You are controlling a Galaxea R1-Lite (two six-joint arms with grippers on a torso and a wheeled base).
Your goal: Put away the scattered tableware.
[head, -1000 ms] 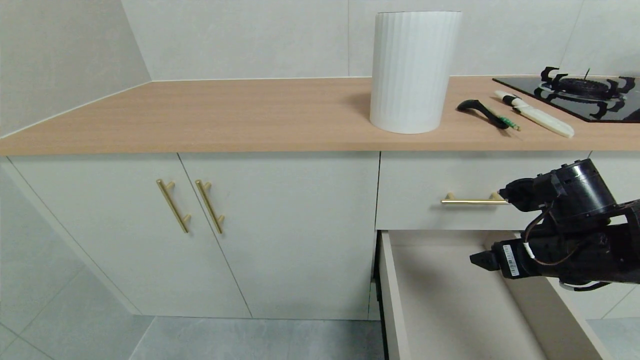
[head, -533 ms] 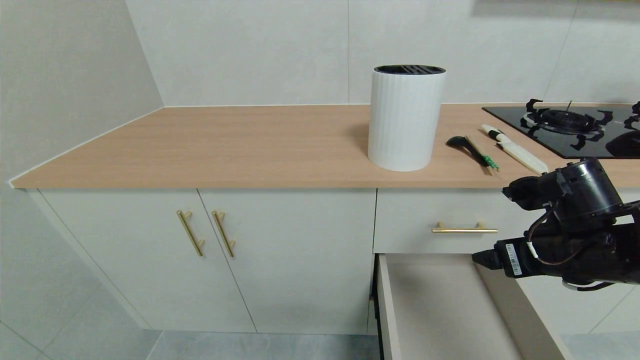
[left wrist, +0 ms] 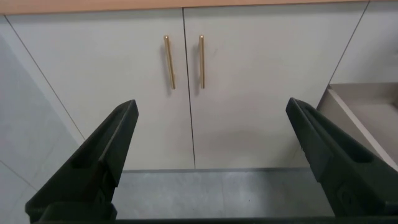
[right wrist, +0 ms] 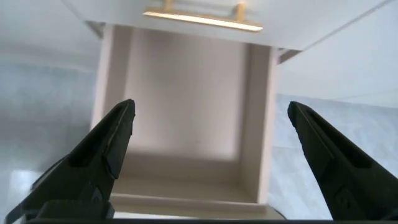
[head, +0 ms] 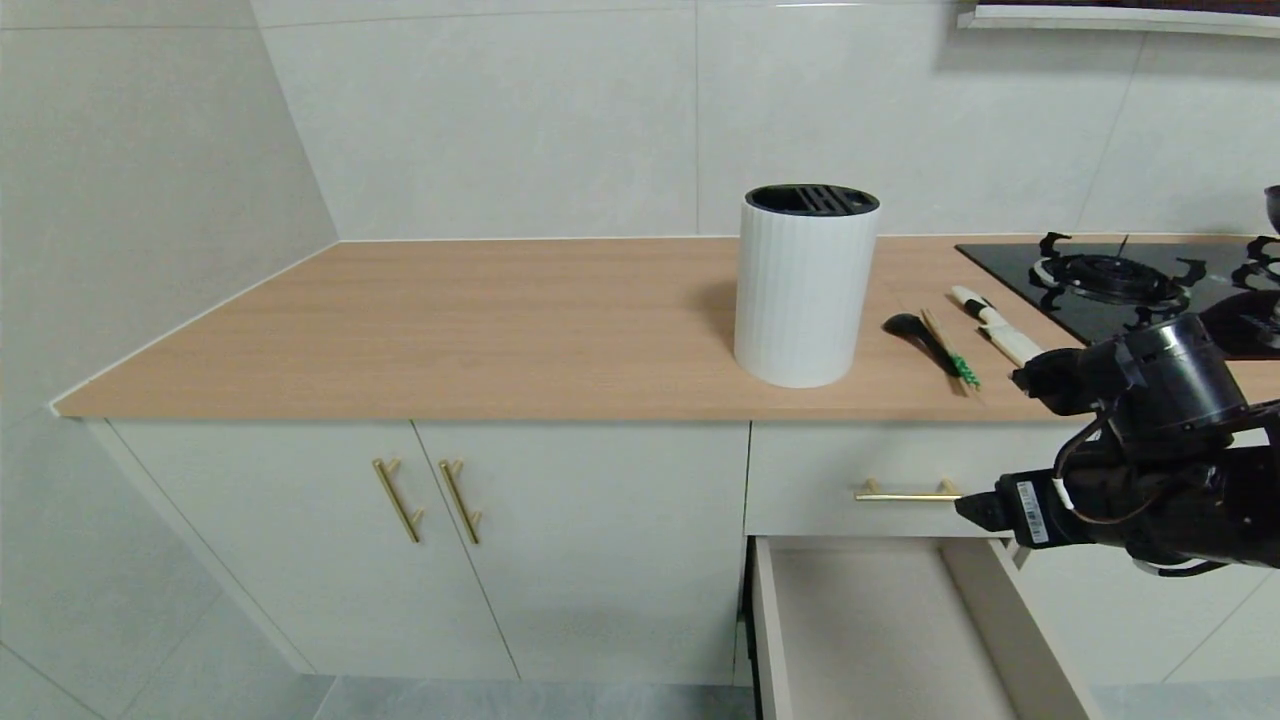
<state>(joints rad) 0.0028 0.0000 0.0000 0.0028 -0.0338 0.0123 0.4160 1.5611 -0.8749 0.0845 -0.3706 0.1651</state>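
On the wooden counter (head: 500, 330) a white ribbed holder (head: 805, 290) with a black slotted top stands upright. To its right lie a black spoon (head: 912, 330), chopsticks with green ends (head: 950, 352) and a white knife (head: 995, 328). My right arm (head: 1150, 470) hangs in front of the cabinet and the counter edge. Its gripper (right wrist: 209, 109) is open and empty over the pulled-out lower drawer (right wrist: 186, 118). My left gripper (left wrist: 211, 104) is also open and empty, facing the cabinet doors (left wrist: 186, 93) with two gold handles.
A black gas hob (head: 1110, 280) sits at the counter's right end. The shut upper drawer has a gold handle (head: 905, 493). The open lower drawer (head: 870, 630) juts out toward me. Tiled walls close the counter's back and left side.
The whole head view has shifted: the camera has risen, so the counter and cabinets sit lower in the picture. The tableware lies where it was. The right arm keeps about its place.
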